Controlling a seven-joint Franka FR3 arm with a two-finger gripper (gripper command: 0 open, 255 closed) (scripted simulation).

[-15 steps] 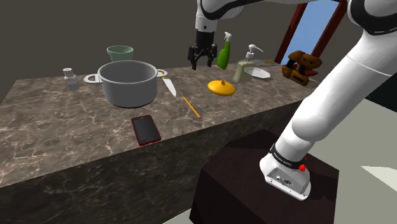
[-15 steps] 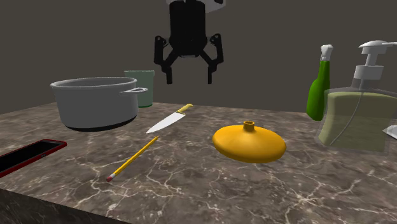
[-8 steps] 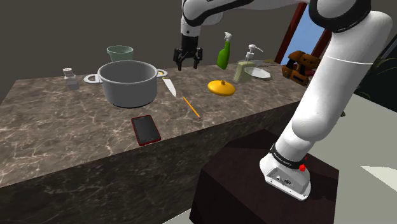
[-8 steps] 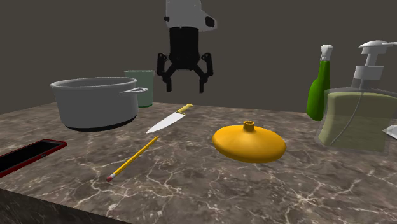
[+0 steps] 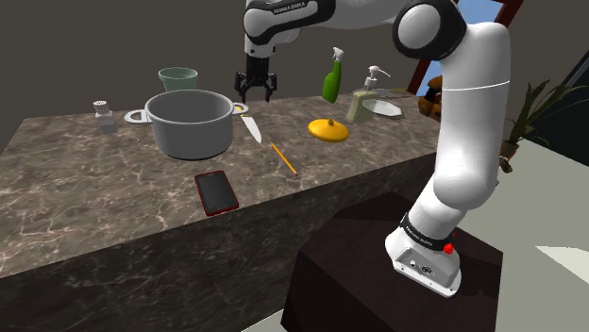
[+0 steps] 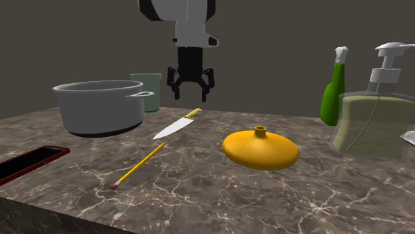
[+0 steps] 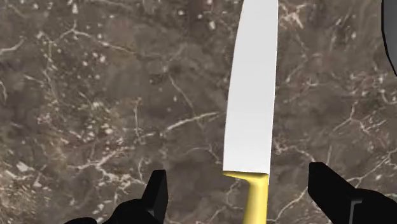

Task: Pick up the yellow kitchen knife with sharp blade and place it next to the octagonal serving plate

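Note:
The knife (image 6: 174,125) lies flat on the marbled counter, with a white blade (image 7: 252,95) and a yellow handle (image 7: 256,198). In the shoulder view the knife (image 5: 251,127) rests just right of the grey pot (image 5: 189,123). My gripper (image 6: 191,94) hangs open a little above the handle end, fingers pointing down and touching nothing. In the wrist view the gripper (image 7: 238,183) straddles the spot where blade meets handle, and its fingertips (image 7: 157,191) stand well clear on either side. The white octagonal plate (image 5: 384,108) sits far off toward the shoulder view's right, behind the soap dispenser (image 5: 363,100).
A flat orange vase (image 6: 261,149), a pencil (image 6: 139,165) and a red phone (image 6: 26,163) lie on the counter. A green cup (image 6: 147,90) stands behind the pot (image 6: 100,106). A green bottle (image 6: 334,90), a salt shaker (image 5: 105,116) and a brown toy (image 5: 448,99) stand further out.
The gripper has travelled toward the shoulder view's left and lower, from near the green bottle to above the knife's handle. It stayed open. Nothing on the counter moved.

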